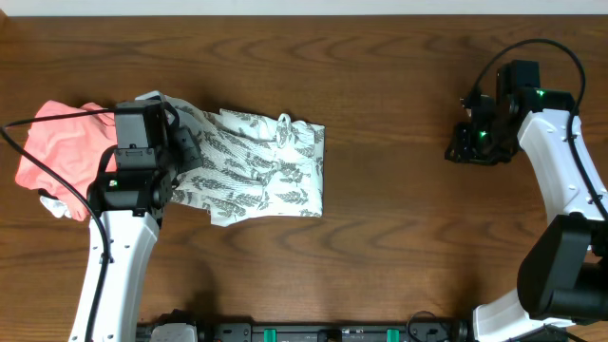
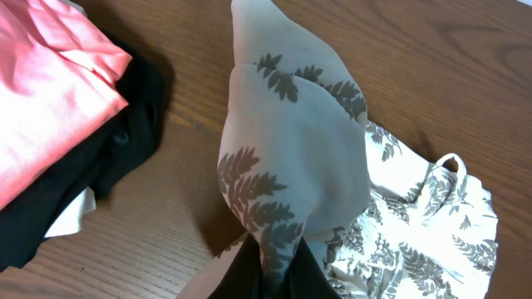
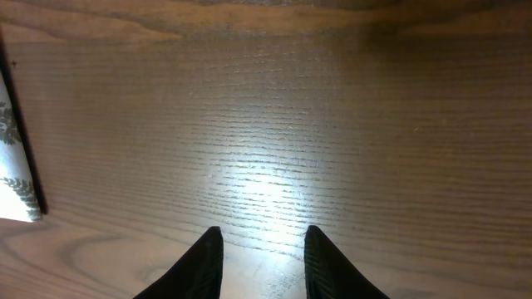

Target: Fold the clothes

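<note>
The clothes (image 1: 271, 171), a thin white garment printed with grey fern leaves, lie crumpled left of the table's middle. My left gripper (image 1: 186, 144) sits over their left end. In the left wrist view it (image 2: 278, 267) is shut on a pinched fold of the clothes (image 2: 287, 158), which rises as a taut cone from the jaws; a thin strap loop (image 2: 449, 162) lies on the rest of the fabric. My right gripper (image 1: 472, 142) hovers at the far right, well away from the clothes. It (image 3: 263, 242) is open over bare wood, with nothing between its fingers.
A salmon-pink folded garment (image 1: 62, 152) lies at the table's left edge, on top of a black folded cloth (image 2: 125, 158), right beside the left gripper. A sliver of the fern print (image 3: 12, 166) shows at the left of the right wrist view.
</note>
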Motion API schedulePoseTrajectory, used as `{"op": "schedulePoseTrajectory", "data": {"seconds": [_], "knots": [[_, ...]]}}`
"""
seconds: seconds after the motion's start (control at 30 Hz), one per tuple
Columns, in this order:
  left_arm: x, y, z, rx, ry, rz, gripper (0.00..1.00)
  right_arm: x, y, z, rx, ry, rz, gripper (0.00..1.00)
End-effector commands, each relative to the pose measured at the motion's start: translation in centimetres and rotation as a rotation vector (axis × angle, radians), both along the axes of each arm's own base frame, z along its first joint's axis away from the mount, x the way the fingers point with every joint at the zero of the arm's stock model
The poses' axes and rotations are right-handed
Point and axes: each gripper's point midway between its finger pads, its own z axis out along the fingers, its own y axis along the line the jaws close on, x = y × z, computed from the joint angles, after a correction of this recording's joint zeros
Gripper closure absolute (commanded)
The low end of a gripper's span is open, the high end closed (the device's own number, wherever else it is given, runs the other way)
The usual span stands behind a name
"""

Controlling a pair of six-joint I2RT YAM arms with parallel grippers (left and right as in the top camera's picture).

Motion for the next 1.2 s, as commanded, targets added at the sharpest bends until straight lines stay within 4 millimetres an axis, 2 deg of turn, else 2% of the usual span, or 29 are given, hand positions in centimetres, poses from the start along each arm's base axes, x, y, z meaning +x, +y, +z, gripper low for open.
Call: {"op": "schedulePoseTrajectory", "data": {"seconds": [0.0,0.17,0.47,0.63,0.73,0.97,1.03,1.07,1.17], "knots": [[0.2,0.1,0.5,0.019,-0.009,-0.008,0.94,-0.1,0.1,0.2,-0.003,-0.002,0.013,0.69],[0.2,0.0,-1.4,0.015,0.063,-0.013,0.93,-0.1,0.1,0.2,-0.003,-0.002,0.012,0.69],[1.0,-2.2,-7.9,0.016,0.254,-0.076,0.93,-0.1,0.1,0.2,-0.003,-0.004,0.013,0.69],[1.8,-4.5,-11.1,0.027,0.310,-0.138,0.93,-0.1,0.1,0.2,-0.003,-0.002,0.013,0.69],[2.3,-6.5,-12.6,0.036,0.320,-0.193,0.93,-0.1,0.1,0.2,-0.003,-0.002,0.013,0.69],[2.9,-11.8,-14.0,0.038,0.288,-0.299,0.93,-0.1,0.1,0.2,-0.003,-0.002,0.013,0.69],[2.8,-13.1,-14.1,0.043,0.280,-0.333,0.87,-0.1,0.1,0.2,-0.003,-0.002,0.013,0.69],[2.8,-13.6,-14.1,0.044,0.277,-0.345,0.79,-0.1,0.1,0.2,-0.003,-0.002,0.013,0.69],[2.7,-13.9,-14.0,0.055,0.269,-0.353,0.38,-0.1,0.1,0.2,-0.004,-0.002,0.013,0.69]]}}
